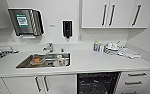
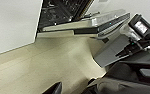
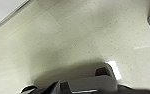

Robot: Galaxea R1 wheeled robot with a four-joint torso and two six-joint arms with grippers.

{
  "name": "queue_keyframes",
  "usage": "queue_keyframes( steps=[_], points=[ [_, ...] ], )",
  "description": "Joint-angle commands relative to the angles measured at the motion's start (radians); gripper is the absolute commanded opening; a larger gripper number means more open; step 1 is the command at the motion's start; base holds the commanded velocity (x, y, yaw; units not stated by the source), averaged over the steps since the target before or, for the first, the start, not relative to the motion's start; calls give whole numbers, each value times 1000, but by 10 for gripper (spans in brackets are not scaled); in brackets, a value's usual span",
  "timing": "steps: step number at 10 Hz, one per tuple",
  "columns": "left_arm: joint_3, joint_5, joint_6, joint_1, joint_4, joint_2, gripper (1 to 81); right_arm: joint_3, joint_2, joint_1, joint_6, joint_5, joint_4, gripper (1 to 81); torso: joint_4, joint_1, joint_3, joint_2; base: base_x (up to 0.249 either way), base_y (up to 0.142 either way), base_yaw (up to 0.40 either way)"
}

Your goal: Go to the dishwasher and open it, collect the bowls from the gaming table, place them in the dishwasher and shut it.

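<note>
The dishwasher [image 1: 98, 83] stands open under the white counter, right of the sink, and its dark interior with racks shows. In the left wrist view its door [image 2: 91, 23] hangs lowered over the pale floor, with the racks behind it. Dark parts of my left gripper [image 2: 66, 88] show close to the camera, short of the door, and their state is unclear. My right gripper [image 3: 44, 88] hangs over bare pale floor, only its dark edge showing. The bowls and the gaming table are out of view.
A steel sink [image 1: 23, 63] holds several dishes, one of them orange-brown. A tap [image 1: 49, 47], a paper towel dispenser [image 1: 26, 21] and a soap dispenser [image 1: 67, 28] are behind it. Bottles and clutter [image 1: 111, 47] sit at the counter's right. White drawers [image 1: 136, 80] are right of the dishwasher, cupboard doors left of it.
</note>
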Motion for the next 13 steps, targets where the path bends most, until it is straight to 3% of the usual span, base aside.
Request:
queue_keyframes(
  steps=[1, 2, 5, 7, 9, 13],
  points=[
    [-275, -73, 9, 143, -9, 199, 811, -106, 39, 2, -163, 1, -4, 811, 0, 0, 0, 0, 0, 0, 0],
    [-377, -134, 4, 204, -10, 254, 811, -161, 70, -27, -220, 13, -4, 811, 0, 0, 0, 0, 0, 0, 0],
    [-616, -191, 0, 309, -13, 428, 811, -309, 159, -98, -331, 82, -3, 811, 0, 0, 0, 0, 0, 0, 0],
    [-704, -217, -3, 359, -18, 491, 811, -307, 161, -155, -400, 160, -3, 811, 0, 0, 0, 0, 0, 0, 0],
    [-854, -266, -5, 407, -50, 575, 811, -292, 164, -221, -470, 261, -6, 811, 0, 0, 0, 0, 0, 0, 0],
    [-1113, -293, -5, 468, -118, 738, 811, -324, 188, -294, -523, 318, -17, 811, 0, 0, 0, 0, 0, 0, 0]
  ],
)
